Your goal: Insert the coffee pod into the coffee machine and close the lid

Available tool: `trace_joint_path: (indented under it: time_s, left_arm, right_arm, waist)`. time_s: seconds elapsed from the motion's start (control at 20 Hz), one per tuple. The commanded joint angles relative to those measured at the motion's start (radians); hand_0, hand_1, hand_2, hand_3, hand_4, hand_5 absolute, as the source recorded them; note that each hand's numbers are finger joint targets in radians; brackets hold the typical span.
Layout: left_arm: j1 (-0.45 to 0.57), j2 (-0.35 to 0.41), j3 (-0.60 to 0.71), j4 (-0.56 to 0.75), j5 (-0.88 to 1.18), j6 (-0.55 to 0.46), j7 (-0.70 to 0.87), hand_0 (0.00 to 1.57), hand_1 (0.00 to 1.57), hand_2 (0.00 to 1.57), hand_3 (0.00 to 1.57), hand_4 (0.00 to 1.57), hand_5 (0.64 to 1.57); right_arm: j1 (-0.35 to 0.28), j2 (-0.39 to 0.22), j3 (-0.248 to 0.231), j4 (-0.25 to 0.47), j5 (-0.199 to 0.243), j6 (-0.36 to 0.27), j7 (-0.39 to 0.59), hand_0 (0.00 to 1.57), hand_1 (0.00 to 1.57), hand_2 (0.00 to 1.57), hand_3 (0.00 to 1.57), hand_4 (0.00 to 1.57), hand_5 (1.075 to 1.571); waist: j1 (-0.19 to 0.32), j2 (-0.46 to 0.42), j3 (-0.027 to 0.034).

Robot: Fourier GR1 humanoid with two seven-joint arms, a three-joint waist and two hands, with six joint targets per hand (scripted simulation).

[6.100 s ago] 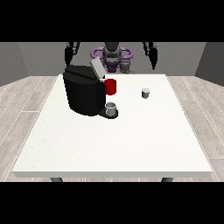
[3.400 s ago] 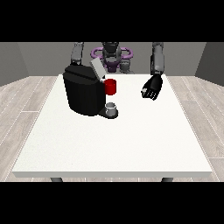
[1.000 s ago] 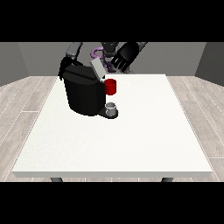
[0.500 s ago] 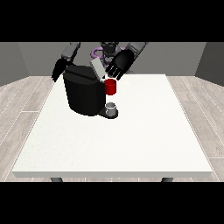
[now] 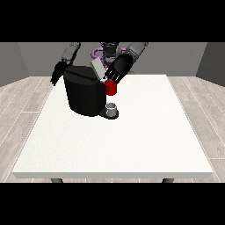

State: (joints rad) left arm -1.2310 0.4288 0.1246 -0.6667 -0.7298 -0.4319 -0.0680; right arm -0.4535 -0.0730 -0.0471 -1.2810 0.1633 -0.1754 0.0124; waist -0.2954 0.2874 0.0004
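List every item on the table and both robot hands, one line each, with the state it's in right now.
coffee machine: upright near the table's far left.
lid: raised, not closed.
red part: on the machine's front, above the cup.
cup: upright on the machine's base.
robot hand at the view's right: over the machine's top, beside the lid.
robot hand at the view's left: behind the machine's far side.
coffee pod: not visible.
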Motion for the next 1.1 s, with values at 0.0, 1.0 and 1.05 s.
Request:
trace_joint_path:
  time_s: [0.0, 1.0, 1.05]
  left_arm:
    - [-0.036, 0.021, 0.0, 0.003, -0.009, -0.007, -0.006, 1.19, 1.19, 1.23, 1.2, 0.44, 1.571]
    - [-0.076, 0.013, -0.008, 0.004, -0.051, 0.082, -0.037, 1.24, 1.24, 1.26, 1.2, 0.29, 1.571]
    - [-0.051, 0.047, 0.003, 0.033, -0.055, 0.085, -0.048, 1.27, 1.27, 1.27, 1.18, 0.17, 1.571]
  right_arm:
    - [-0.036, -0.028, -0.04, 0.018, -0.029, 0.017, -0.017, 0.0, 0.0, 0.0, 0.0, 0.22, 1.571]
    - [-0.028, -0.002, -0.015, 0.037, 0.006, -0.018, -0.025, 0.0, 0.0, 0.0, 0.0, 0.0, 1.571]
    - [0.022, 0.013, 0.016, -0.003, 0.019, -0.017, -0.042, 0.0, 0.0, 0.0, 0.0, 0.0, 1.571]
  waist:
    - [0.003, 0.035, 0.0001]
    - [-0.005, 0.048, 0.0001]
    - [-0.038, 0.041, -0.0002]
